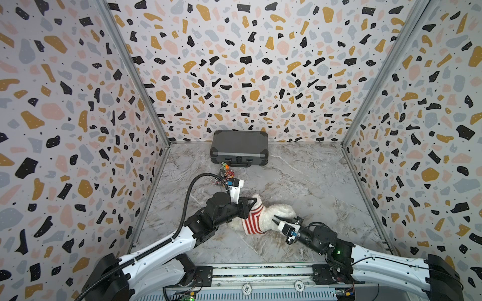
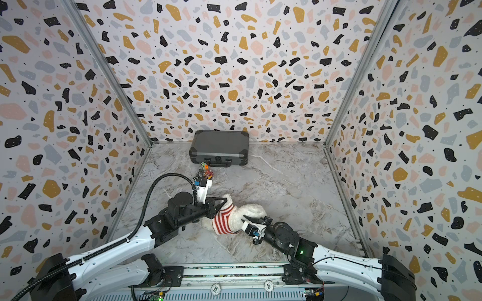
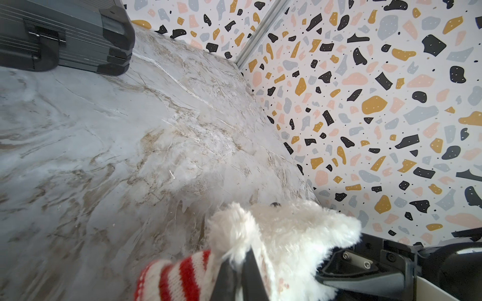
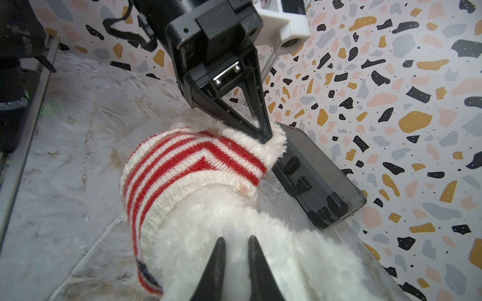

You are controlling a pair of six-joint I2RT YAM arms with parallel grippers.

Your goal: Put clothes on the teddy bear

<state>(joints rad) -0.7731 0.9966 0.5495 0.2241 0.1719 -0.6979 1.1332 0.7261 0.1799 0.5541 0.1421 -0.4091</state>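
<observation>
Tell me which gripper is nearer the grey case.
Left. The left gripper pinches the striped sweater at its sleeve end, toward the grey case; the right gripper is at the teddy bear, farther away.

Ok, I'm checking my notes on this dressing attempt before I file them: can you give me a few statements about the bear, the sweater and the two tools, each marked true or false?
1. The teddy bear lies on the table with a red-and-white striped sweater around part of its body. True.
2. The dark case at the back stands open. False: its lid is shut.
3. The left tool is closed at the sweater's sleeve end. True.
4. The right tool grips the sweater's hem. False: its jaws stand slightly apart over the bear's bare fur, short of the hem.
</observation>
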